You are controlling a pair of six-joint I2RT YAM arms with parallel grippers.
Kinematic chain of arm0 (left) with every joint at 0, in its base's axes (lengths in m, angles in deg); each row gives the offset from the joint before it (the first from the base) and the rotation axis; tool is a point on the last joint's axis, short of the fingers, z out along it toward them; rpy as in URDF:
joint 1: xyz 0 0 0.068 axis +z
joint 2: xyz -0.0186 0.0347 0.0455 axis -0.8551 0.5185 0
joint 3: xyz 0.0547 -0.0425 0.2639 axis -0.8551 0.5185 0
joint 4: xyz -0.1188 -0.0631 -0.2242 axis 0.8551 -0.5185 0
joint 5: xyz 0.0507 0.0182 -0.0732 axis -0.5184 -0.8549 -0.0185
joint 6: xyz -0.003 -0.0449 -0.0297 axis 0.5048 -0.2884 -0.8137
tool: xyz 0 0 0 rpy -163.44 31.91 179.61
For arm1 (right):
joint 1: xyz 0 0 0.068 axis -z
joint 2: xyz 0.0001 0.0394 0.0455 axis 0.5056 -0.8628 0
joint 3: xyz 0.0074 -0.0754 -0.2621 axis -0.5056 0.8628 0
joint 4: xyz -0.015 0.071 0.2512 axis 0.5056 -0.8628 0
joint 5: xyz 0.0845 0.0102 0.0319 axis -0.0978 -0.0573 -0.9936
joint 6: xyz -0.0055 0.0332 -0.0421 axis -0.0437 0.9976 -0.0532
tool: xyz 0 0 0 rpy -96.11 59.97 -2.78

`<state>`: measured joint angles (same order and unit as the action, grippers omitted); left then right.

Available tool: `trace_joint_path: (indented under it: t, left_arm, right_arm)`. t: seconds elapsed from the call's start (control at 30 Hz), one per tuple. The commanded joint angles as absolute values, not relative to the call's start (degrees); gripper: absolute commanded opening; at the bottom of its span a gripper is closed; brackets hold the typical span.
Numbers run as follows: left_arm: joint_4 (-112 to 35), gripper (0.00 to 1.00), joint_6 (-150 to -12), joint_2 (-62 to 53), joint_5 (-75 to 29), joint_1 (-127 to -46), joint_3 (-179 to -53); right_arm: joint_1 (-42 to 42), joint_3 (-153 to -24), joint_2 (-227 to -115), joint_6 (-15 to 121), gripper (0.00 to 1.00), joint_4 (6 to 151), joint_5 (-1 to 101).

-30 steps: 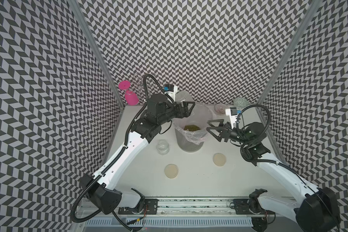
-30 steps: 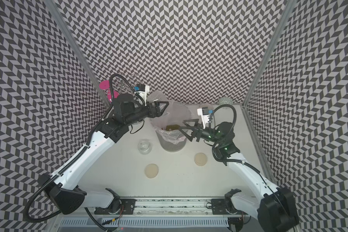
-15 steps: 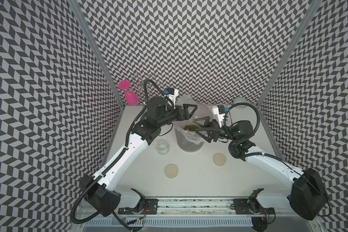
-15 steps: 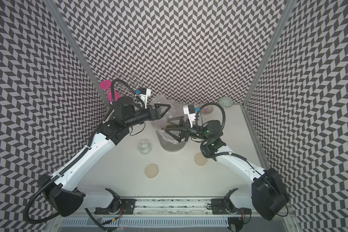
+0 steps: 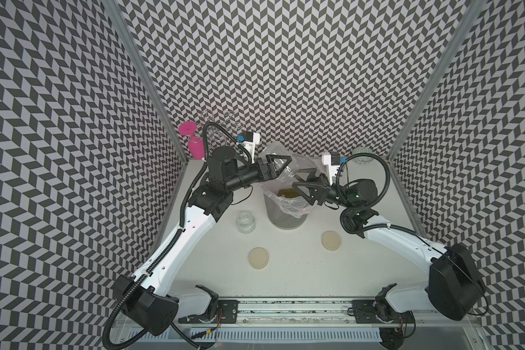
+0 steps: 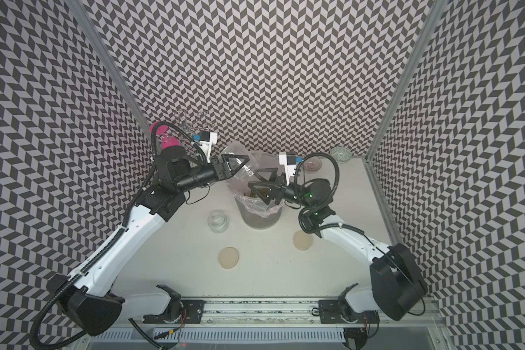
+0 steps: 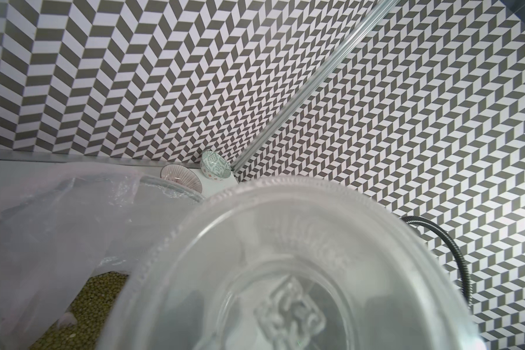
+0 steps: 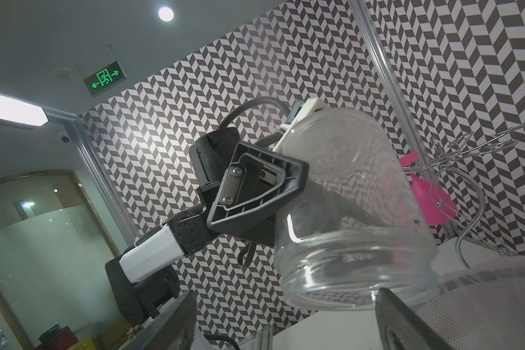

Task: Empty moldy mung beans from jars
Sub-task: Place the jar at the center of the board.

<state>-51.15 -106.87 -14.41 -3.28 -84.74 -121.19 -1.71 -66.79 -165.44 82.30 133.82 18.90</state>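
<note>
In both top views my left gripper [image 5: 277, 163] [image 6: 235, 162] is shut on an empty clear glass jar [image 5: 282, 157] [image 6: 243, 163], tilted over the lined grey bin [image 5: 285, 216]. Moldy mung beans [image 5: 287, 192] [image 7: 97, 291] lie in the bin. That jar [image 7: 285, 272] fills the left wrist view and hides the fingers. My right gripper [image 5: 300, 185] [image 6: 256, 188] is open above the bin's rim, just under the jar's mouth [image 8: 358, 288]; its fingers [image 8: 179, 321] hold nothing. A second jar [image 5: 245, 221] stands empty and upright left of the bin.
Two cream lids [image 5: 259, 257] [image 5: 331, 240] lie on the table in front of the bin. Patterned bowls [image 6: 340, 154] [image 6: 312, 165] sit at the back right corner. A pink glass [image 5: 194, 145] and a wire rack [image 8: 467, 169] stand at the back left.
My right arm has swung left and back, bringing its open gripper from beside the bin to over its rim, under the held jar. The left gripper and jar have barely moved.
</note>
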Motion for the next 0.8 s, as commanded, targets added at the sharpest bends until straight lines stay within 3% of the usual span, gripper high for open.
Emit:
trace_joint_path:
  t: [0.0, 0.1, 0.23, 0.53, 0.77]
  left_arm:
    - [-44.1, 0.67, -109.6, -16.5, 0.9, -84.3, -121.1]
    - [-43.4, 0.67, -110.4, -16.6, 2.3, -84.3, -120.8]
    - [-42.5, 0.67, -111.4, -16.7, 3.5, -84.0, -120.5]
    - [-37.1, 0.67, -115.8, -16.3, 7.5, -83.9, -118.1]
    - [-37.2, 0.67, -115.8, -16.9, 8.1, -83.9, -117.3]
  right_arm:
    - [-2.1, -71.0, -168.5, 86.5, 0.9, 141.8, 18.0]
    - [-2.6, -73.5, -170.4, 87.4, 0.87, 143.2, 17.6]
    - [-3.2, -75.6, -171.7, 86.4, 0.72, 141.7, 17.2]
    - [-3.9, -77.8, -173.3, 84.3, 0.67, 140.2, 18.0]
    - [-3.9, -79.2, -176.4, 87.3, 0.41, 147.1, 17.9]
